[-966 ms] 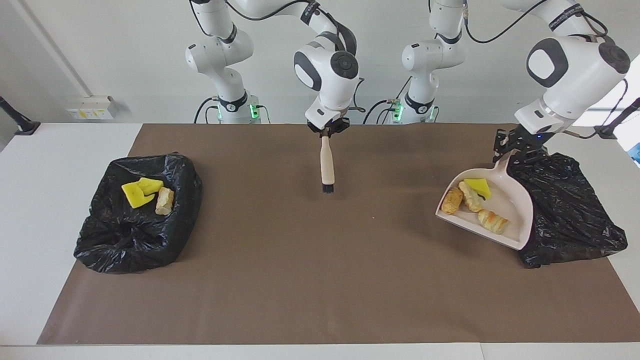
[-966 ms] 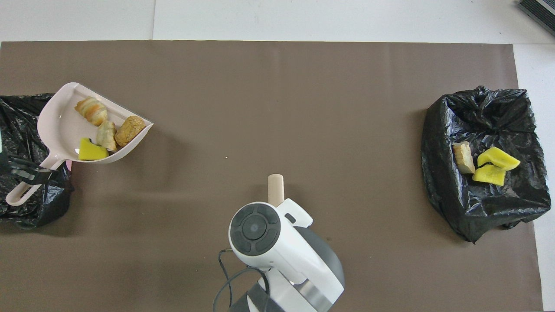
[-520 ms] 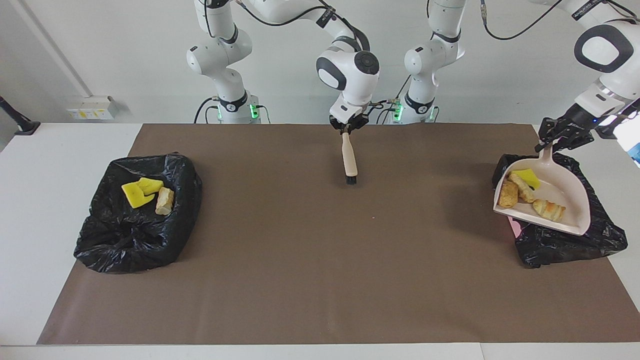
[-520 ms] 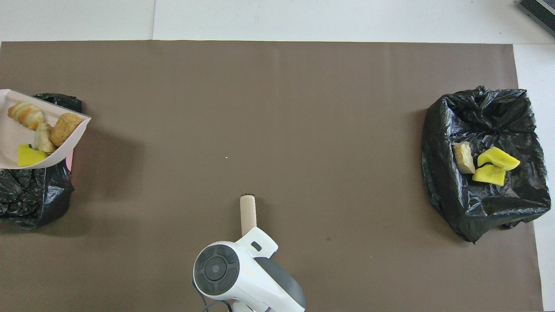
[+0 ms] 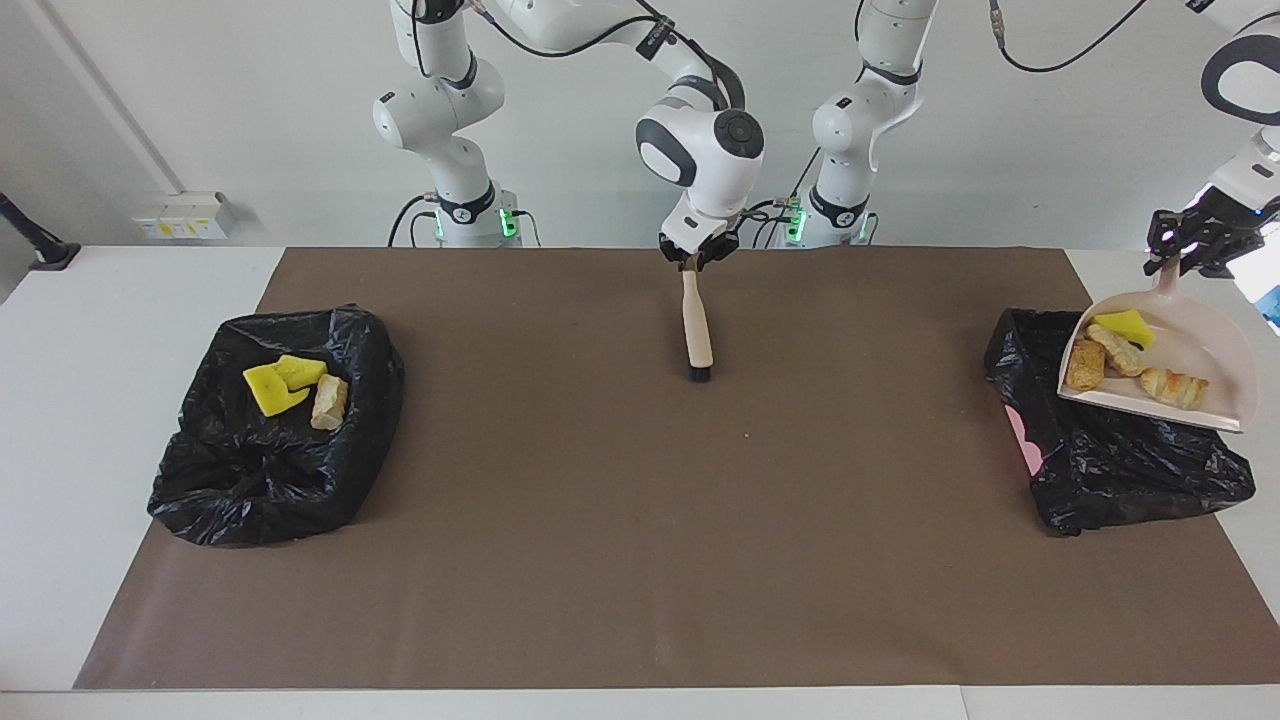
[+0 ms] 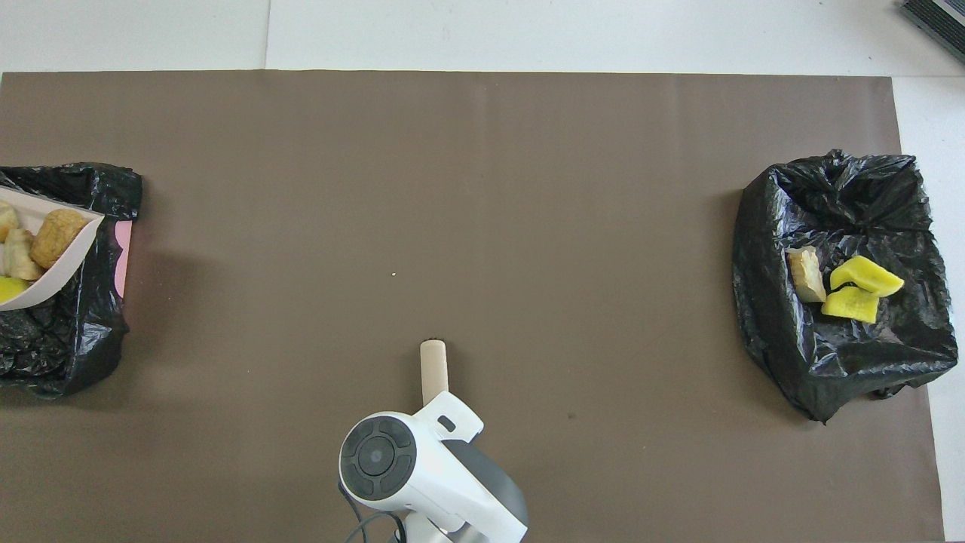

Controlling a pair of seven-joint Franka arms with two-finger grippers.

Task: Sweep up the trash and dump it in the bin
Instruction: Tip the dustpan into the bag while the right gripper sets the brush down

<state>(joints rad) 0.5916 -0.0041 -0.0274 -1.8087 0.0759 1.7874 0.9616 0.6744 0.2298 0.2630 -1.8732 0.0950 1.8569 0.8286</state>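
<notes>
Facing view shows the left gripper [image 5: 1196, 252] clamped on the handle of a pink dustpan [image 5: 1205, 345], holding it in the air over the black bin bag [image 5: 1120, 465] at the left arm's end of the table. Four scraps [image 5: 1125, 358] lie in the pan — a yellow sponge bit, two tan lumps and an orange-striped one. The right gripper [image 5: 697, 258] is over the mat's robot-side edge near the middle, at the top of a brush [image 5: 695, 325] that hangs bristles-down; whether it grips or has let go I cannot tell. A second bag [image 5: 270, 440] sits at the right arm's end — three scraps [image 5: 295, 388] rest on it, two yellow and one tan.
</notes>
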